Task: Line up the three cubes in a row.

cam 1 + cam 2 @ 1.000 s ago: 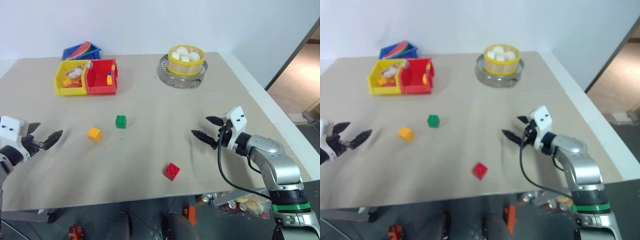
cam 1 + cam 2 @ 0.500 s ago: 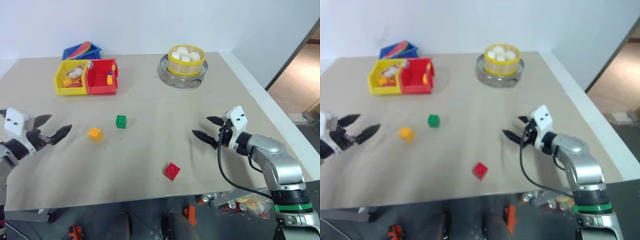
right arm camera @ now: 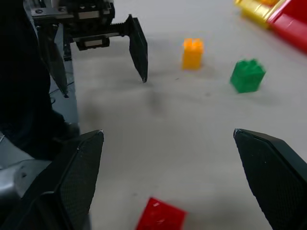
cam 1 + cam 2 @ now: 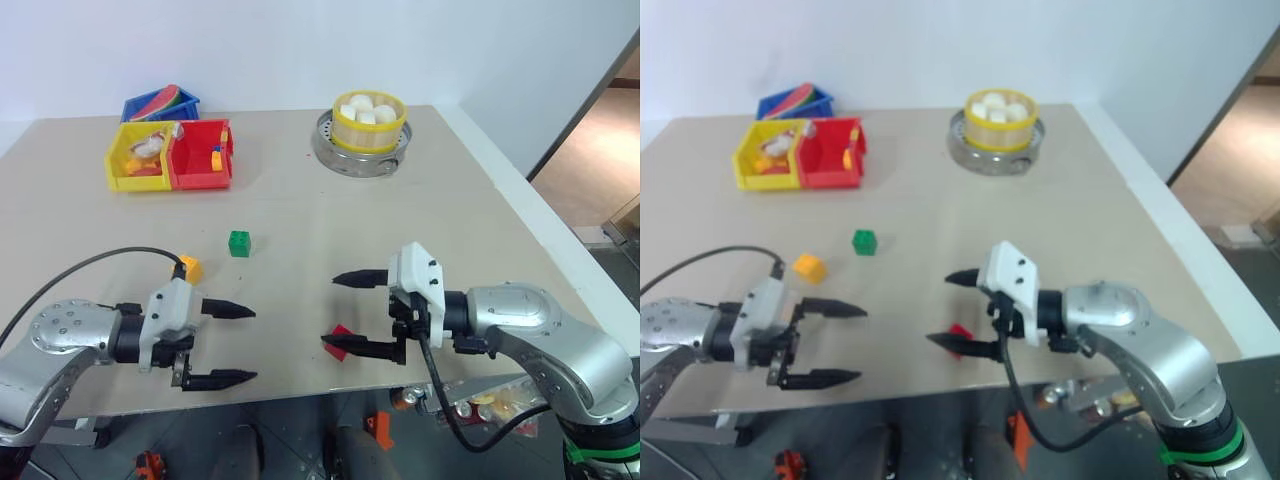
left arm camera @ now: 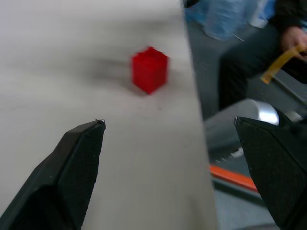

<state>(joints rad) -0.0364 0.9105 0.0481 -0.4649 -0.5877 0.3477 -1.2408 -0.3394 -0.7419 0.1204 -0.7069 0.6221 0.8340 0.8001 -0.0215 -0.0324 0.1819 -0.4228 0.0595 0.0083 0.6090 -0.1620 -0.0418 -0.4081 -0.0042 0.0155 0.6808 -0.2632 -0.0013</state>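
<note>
Table (image 4: 300,215), beige top, holding items listed from the robot's left to its right.

Left gripper (image 4: 232,345): low over the near left part of the table, pointing toward the middle, its two black fingers spread wide apart with nothing between them. A black cable loops from the arm behind it.

Yellow-orange cube (image 4: 190,267): on the table just behind the left gripper, partly hidden by the cable; upright, studs up as the right wrist view shows it (image 3: 193,53).

Yellow bin (image 4: 135,170) and red bin (image 4: 200,165): side by side and touching, at the far left of the table, each with small items inside. Blue bin (image 4: 160,104): just behind them, at the table's far edge.

Green cube (image 4: 239,243): on the table, near the yellow-orange cube and slightly farther back, apart from it.

Red cube (image 4: 341,338): near the front edge of the table, well apart from the other two cubes, tilted relative to the edge. It sits just beside the lower finger of the right gripper; whether they touch cannot be told.

Right gripper (image 4: 343,312): over the near middle of the table, pointing toward the left gripper, fingers spread wide, gripping nothing.

Steamer basket (image 4: 370,120): yellow, holding white buns, standing in a round metal tray (image 4: 330,150) at the far right of the table.
</note>
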